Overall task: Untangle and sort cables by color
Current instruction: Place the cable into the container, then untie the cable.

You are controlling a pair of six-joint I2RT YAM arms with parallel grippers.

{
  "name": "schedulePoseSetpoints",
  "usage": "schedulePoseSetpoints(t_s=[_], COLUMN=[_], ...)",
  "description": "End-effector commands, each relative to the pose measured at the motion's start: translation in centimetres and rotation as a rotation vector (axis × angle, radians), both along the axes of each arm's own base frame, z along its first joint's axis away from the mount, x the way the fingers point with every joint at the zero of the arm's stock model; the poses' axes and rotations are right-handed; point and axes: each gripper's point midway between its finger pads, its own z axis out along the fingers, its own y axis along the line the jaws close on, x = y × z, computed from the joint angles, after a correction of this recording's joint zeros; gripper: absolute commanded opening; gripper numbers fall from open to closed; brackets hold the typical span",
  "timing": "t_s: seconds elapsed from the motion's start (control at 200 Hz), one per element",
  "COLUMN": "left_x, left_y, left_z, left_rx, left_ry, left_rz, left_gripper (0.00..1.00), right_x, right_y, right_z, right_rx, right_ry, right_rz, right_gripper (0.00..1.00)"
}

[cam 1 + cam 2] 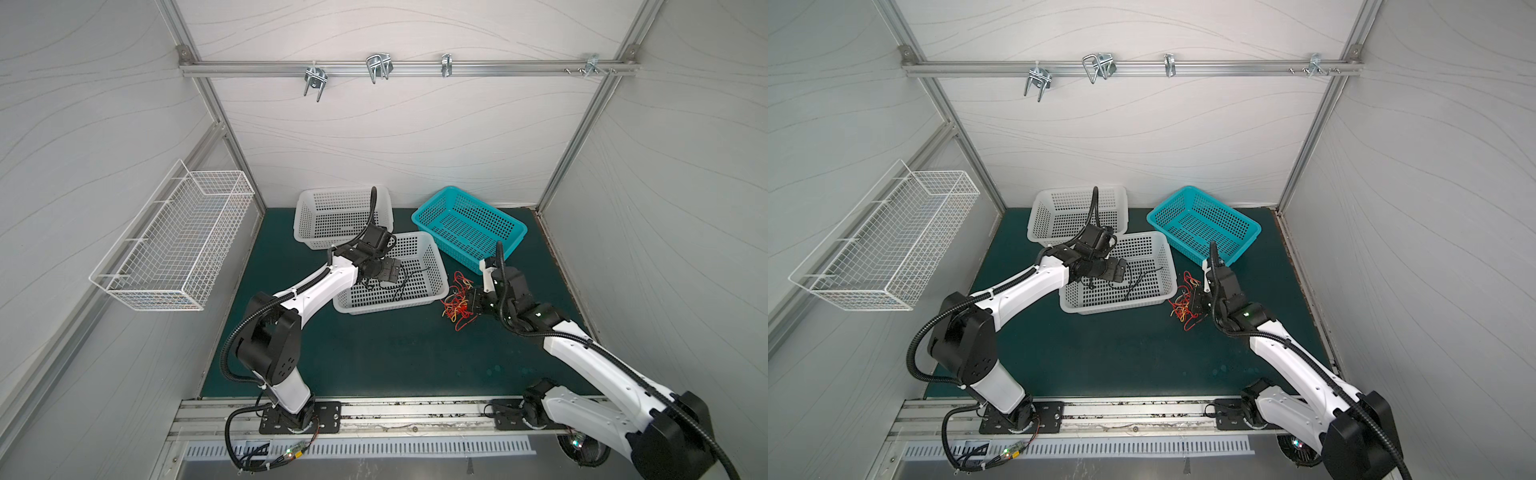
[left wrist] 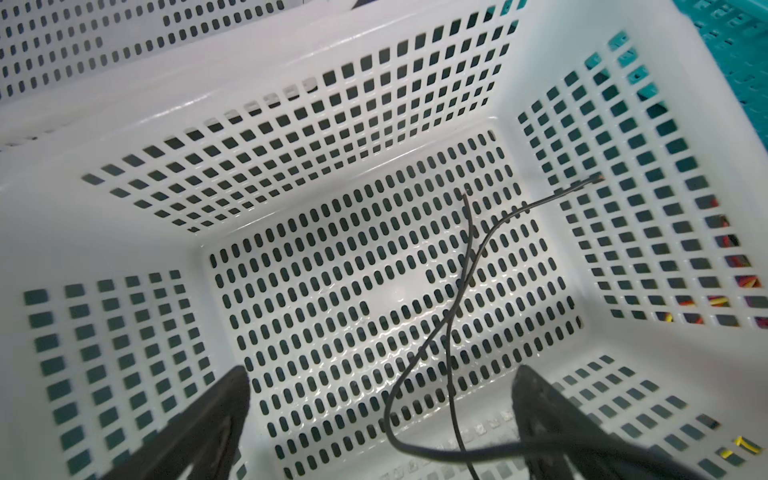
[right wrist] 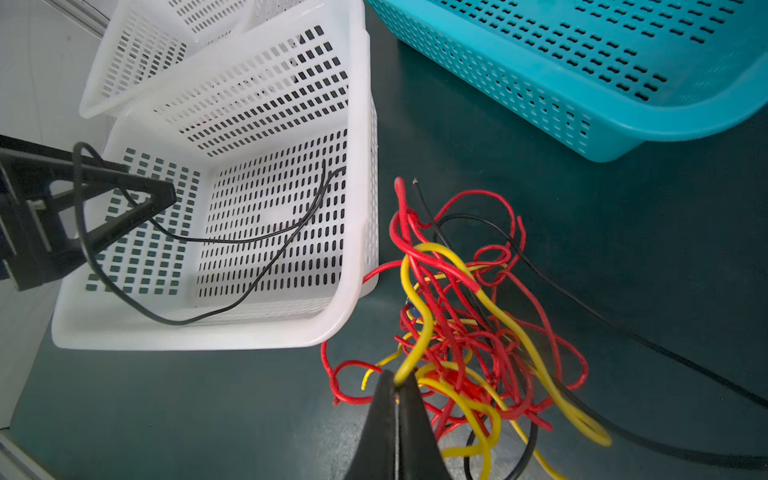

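Observation:
A tangle of red, yellow and black cables (image 1: 457,305) (image 1: 1183,307) (image 3: 457,332) lies on the green mat beside the near white basket (image 1: 386,307) (image 3: 357,166). My right gripper (image 1: 469,301) (image 3: 397,378) is down at the tangle, shut on a yellow cable (image 3: 417,353). Over the near white basket my left gripper (image 1: 390,270) (image 2: 382,374) hovers with its jaws wide open. A thin black cable (image 2: 465,266) (image 3: 249,239) lies across the basket floor. One loop of it still hangs over a left finger (image 3: 124,195).
A second white basket (image 1: 316,216) stands behind the near one, and a teal basket (image 1: 469,224) sits at the back right. A white wire basket (image 1: 174,237) hangs on the left wall. A black cable (image 3: 623,332) trails from the tangle over the mat.

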Motion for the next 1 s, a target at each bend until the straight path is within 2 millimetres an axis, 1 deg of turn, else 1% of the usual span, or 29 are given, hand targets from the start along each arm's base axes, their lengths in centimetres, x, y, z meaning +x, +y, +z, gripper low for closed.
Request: schedulePoseSetpoints(t_s=[0.0,0.085,0.15,0.315,0.395,0.485,0.545,0.605,0.675,0.785,0.88,0.995], left_x=[-0.1,-0.2,-0.3,-1.2,-1.6,-2.2,-3.0,-3.8,-4.9,-6.3,-6.7,-6.9], left_y=[-0.3,-0.3,-0.4,-1.8,-2.3,-3.2,-4.4,-5.9,-8.0,-11.1,-13.2,-15.1], left_z=[2.8,3.9,4.8,7.6,8.9,10.0,10.7,11.3,11.6,11.3,10.5,9.4], left_rx=[-0.042,-0.054,-0.075,-0.18,-0.211,-0.26,-0.298,-0.319,-0.319,-0.333,-0.364,-0.388], left_ry=[-0.054,-0.076,-0.101,-0.158,-0.18,-0.193,-0.197,-0.214,-0.233,-0.225,-0.193,-0.158], left_rz=[-0.026,-0.033,-0.04,-0.105,-0.125,-0.166,-0.212,-0.269,-0.343,-0.443,-0.48,-0.505], left_gripper=[0.99,1.0,1.0,0.99,0.99,1.0,1.0,1.0,1.0,0.99,0.99,0.99], right_x=[0.3,0.3,0.3,0.4,0.4,0.5,0.5,0.6,0.7,0.9,1.0,1.3], right_y=[-0.2,-0.7,-1.0,-1.4,-1.6,-1.5,-1.5,-1.7,-1.8,-2.1,-2.7,-3.4], right_z=[0.9,0.6,0.5,-0.5,-0.9,-1.0,-1.1,-1.1,-1.1,-1.1,-1.0,-0.2], right_rx=[-0.031,-0.054,-0.064,-0.082,-0.089,-0.095,-0.098,-0.096,-0.085,-0.061,-0.062,-0.039], right_ry=[-0.021,-0.013,-0.01,0.007,0.015,0.021,0.025,0.029,0.032,0.039,0.043,0.031], right_rz=[-0.002,-0.022,-0.031,-0.058,-0.064,-0.061,-0.062,-0.069,-0.079,-0.09,-0.111,-0.135], right_gripper=[0.0,0.0,0.02,0.07,0.13,0.23,0.29,0.3,0.31,0.31,0.37,0.38])
